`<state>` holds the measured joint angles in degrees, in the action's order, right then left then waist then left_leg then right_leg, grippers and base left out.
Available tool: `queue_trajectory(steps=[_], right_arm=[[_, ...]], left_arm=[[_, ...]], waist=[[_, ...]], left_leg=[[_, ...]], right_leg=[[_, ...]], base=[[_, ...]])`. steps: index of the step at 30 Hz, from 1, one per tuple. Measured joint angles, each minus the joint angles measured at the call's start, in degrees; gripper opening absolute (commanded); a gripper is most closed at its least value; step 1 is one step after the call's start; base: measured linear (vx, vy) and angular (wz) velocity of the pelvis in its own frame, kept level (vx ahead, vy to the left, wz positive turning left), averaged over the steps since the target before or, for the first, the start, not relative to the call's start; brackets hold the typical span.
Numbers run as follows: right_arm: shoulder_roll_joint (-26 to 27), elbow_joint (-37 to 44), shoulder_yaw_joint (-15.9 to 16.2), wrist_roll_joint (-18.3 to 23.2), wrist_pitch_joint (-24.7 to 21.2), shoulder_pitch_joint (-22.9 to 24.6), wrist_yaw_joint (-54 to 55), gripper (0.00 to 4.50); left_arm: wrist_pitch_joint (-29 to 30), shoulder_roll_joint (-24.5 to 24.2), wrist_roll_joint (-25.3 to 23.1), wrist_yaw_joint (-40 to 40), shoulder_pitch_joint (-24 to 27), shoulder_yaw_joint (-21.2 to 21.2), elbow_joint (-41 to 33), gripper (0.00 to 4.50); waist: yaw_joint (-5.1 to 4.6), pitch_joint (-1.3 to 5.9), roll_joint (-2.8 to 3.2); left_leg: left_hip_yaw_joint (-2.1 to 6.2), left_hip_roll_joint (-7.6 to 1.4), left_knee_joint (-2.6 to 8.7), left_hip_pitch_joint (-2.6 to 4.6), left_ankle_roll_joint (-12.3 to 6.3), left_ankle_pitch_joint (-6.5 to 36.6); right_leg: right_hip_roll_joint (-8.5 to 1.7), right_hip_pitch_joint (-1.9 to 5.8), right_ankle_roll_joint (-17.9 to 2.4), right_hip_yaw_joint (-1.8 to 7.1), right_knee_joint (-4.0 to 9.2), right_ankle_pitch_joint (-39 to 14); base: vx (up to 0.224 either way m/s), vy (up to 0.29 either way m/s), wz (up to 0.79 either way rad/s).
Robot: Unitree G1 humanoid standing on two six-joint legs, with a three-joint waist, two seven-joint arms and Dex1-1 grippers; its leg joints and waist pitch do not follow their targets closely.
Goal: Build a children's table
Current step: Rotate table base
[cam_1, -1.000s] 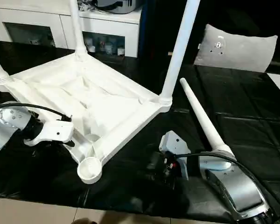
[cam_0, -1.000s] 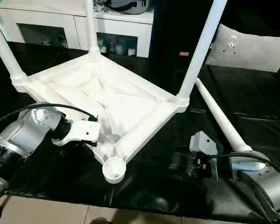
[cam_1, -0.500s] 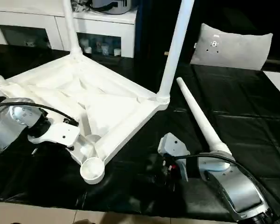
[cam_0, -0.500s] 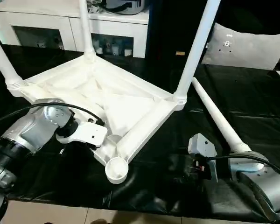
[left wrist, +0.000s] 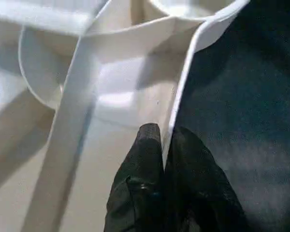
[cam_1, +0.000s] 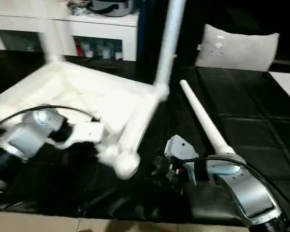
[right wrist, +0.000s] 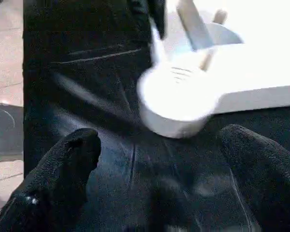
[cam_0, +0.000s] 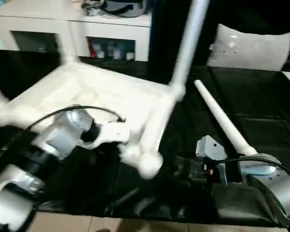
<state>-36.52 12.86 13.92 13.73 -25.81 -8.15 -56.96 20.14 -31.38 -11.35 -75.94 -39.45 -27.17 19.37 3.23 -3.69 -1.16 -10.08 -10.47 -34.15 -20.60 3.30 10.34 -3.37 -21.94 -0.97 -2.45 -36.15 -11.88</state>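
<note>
The children's table [cam_0: 101,96] lies upside down on the black mat, white, with a leg [cam_0: 188,38] standing up from its far right corner. Its near corner holds an empty round socket [cam_0: 150,164]. My left gripper [left wrist: 165,133] is shut on the thin rim of the tabletop just behind that socket, one finger [left wrist: 147,145] inside the rim and one outside. A loose white leg [cam_0: 222,121] lies on the mat to the right. My right gripper [right wrist: 162,140] rests open on the mat, facing the empty socket [right wrist: 176,99], with nothing between its fingers.
A white cabinet [cam_0: 101,29] with shelves stands behind the mat. A grey cushion-like panel [cam_0: 251,48] leans at the back right. The black mat [cam_0: 261,106] ends at the near edge, with tan floor [cam_0: 135,224] below it.
My left gripper has closed on the tabletop's rim. The table's near corner with the empty socket has swung right, toward my right gripper. The right arm has stayed put.
</note>
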Motion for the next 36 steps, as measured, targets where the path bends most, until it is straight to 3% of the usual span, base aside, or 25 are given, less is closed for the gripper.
queue_trajectory(steps=[7,11,15,16,18,21,24,29,33,36], right_arm=[[0.0,0.0,-0.1,-0.3,-1.0,0.0,1.2,4.5],[0.0,0.0,-0.1,-0.4,-2.4,-0.3,2.5,4.5],[0.8,-0.7,-2.4,-0.4,-2.9,-0.5,5.5,4.5],[1.2,-0.7,-2.7,-0.4,-3.0,-0.5,5.9,4.5],[3.4,-0.7,-4.7,0.7,-3.7,-0.5,7.7,4.5],[6.4,-0.1,-8.5,2.6,-6.5,0.4,12.2,4.5],[8.9,0.7,-10.7,3.1,-6.9,0.5,16.2,4.5],[11.9,3.1,-11.5,2.0,-7.6,0.8,22.1,4.5],[20.2,7.9,-12.3,0.0,-11.5,3.3,32.8,4.5],[24.0,9.6,-12.1,-1.1,-11.2,4.3,38.0,4.5]], left_arm=[[-2.5,3.2,0.4,8.7,1.1,3.1,1.9,0.01],[-10.7,2.7,0.5,9.4,3.1,3.2,1.9,0.01],[-18.4,2.7,0.4,10.2,4.2,2.2,2.3,0.01],[-18.8,2.9,0.5,10.4,4.2,2.2,2.6,0.48],[-18.9,3.8,1.6,11.1,5.3,3.5,3.0,0.6],[-15.0,8.7,8.7,12.7,8.0,9.5,0.3,0.96],[-11.9,11.3,12.9,16.0,8.6,12.7,-2.9,1.08],[-5.5,15.2,15.0,25.2,10.1,17.6,-7.6,1.48],[2.1,20.8,15.0,38.3,20.1,25.2,-17.6,1.59],[5.3,24.9,15.0,45.2,28.0,27.4,-26.1,1.59]], waist=[[-0.19,0.0,-0.01],[0.38,0.0,-0.04],[1.38,0.0,-0.14],[1.58,0.01,-0.14],[1.94,-0.02,-0.23],[2.25,-0.02,-0.5],[1.87,-0.03,-0.67],[1.06,-0.05,-0.7],[-0.18,-0.08,-0.69],[-0.59,-0.19,-0.87]], left_leg=[[0.03,-0.12,0.0,-0.49,-0.02,0.0],[0.03,-0.1,0.0,-0.51,-0.05,0.0],[0.03,-0.08,-0.02,-0.5,-0.04,0.0],[0.02,-0.09,-0.02,-0.49,-0.04,0.0],[0.02,-0.09,-0.05,-0.49,-0.03,0.0],[0.01,-0.08,-0.13,-0.57,-0.05,0.0],[0.0,-0.09,-0.17,-0.53,-0.05,0.0],[0.0,-0.14,-0.16,-0.46,-0.02,0.0],[0.0,-0.14,-0.08,-0.57,-0.01,0.0],[0.0,-0.14,-0.08,-0.79,-0.03,0.0]], right_leg=[[0.1,-0.38,0.0,-0.09,0.04,0.0],[0.07,-0.36,0.0,-0.1,0.12,0.0],[0.04,-0.33,0.0,-0.1,0.13,0.0],[0.04,-0.32,0.0,-0.1,0.12,0.0],[0.03,-0.32,0.0,-0.1,0.08,0.0],[-0.01,-0.32,0.0,-0.11,0.1,0.0],[-0.01,-0.32,0.0,-0.1,0.03,0.0],[0.04,-0.32,0.1,-0.11,0.0,0.0],[0.07,-0.41,0.3,-0.11,0.07,0.0],[0.07,-0.57,0.3,-0.11,0.19,0.0]], base=[[0.0,0.0,0.0],[0.0,0.0,0.0],[0.0,0.0,0.0],[0.0,0.0,0.0],[0.0,0.0,0.0],[0.0,0.0,0.0],[0.0,0.0,0.0],[0.0,0.0,0.0],[0.0,0.0,0.0],[0.0,0.0,0.0]])
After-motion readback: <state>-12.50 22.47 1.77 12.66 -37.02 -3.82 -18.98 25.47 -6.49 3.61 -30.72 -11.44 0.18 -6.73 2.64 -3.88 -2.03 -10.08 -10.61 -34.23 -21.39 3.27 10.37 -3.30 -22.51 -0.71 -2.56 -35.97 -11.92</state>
